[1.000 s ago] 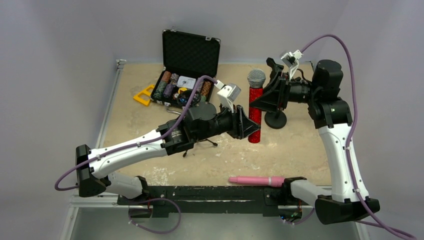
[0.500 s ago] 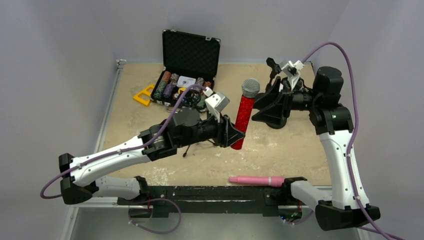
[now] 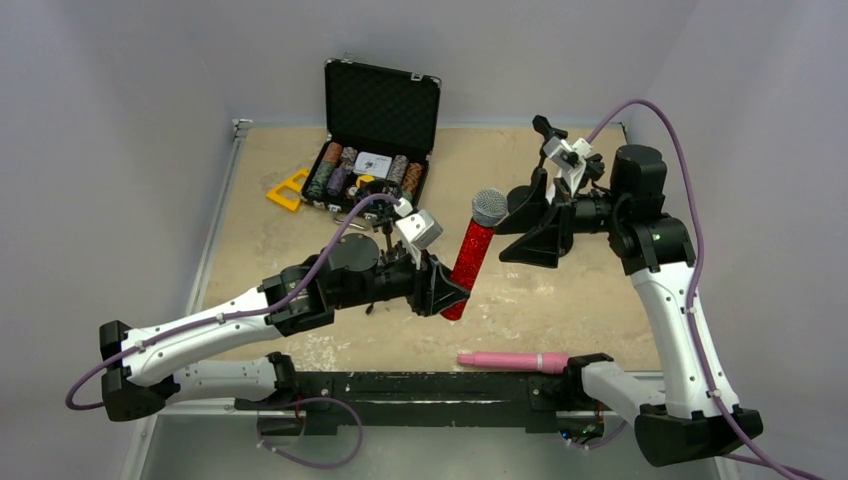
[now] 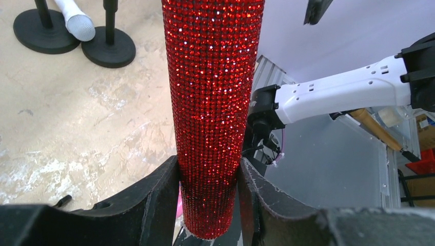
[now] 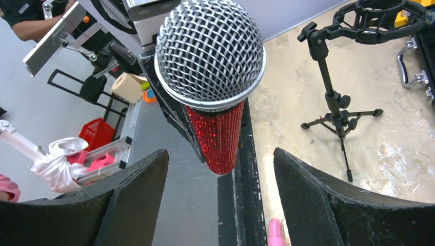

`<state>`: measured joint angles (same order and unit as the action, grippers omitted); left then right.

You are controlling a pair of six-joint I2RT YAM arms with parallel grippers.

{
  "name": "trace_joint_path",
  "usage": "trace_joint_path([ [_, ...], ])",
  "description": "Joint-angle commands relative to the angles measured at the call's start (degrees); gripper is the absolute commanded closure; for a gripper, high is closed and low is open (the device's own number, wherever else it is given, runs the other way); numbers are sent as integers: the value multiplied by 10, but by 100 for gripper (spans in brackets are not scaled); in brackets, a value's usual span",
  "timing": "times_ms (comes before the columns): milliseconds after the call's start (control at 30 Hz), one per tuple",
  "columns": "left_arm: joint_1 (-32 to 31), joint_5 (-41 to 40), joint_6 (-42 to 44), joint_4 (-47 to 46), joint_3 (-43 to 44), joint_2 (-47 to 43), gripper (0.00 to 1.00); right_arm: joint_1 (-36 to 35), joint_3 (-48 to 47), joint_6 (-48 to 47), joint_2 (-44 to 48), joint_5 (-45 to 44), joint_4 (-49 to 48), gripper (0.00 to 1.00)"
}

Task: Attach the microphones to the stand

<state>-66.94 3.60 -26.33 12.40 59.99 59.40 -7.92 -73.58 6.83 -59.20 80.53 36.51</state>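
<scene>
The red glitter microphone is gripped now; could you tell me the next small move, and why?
Probably bring the red glitter microphone and the right gripper together, so that gripper can take it: the left gripper clamps its lower end, and the right gripper stands open, clear.

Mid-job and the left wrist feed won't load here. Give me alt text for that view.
The glittery red microphone fills the centre, clamped near its lower end between the jaws of the left gripper. Behind it at upper left, a white microphone sits between two round black stand bases on the beige table.
</scene>
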Motion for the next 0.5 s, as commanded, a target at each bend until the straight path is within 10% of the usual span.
trace_joint_path([
  [0, 0, 16, 10, -72, 8, -6, 100, -11, 3, 10, 5, 10, -18, 21],
  [467, 0, 26, 11, -95, 15, 5, 100, -21, -7, 21, -1, 8, -23, 20],
])
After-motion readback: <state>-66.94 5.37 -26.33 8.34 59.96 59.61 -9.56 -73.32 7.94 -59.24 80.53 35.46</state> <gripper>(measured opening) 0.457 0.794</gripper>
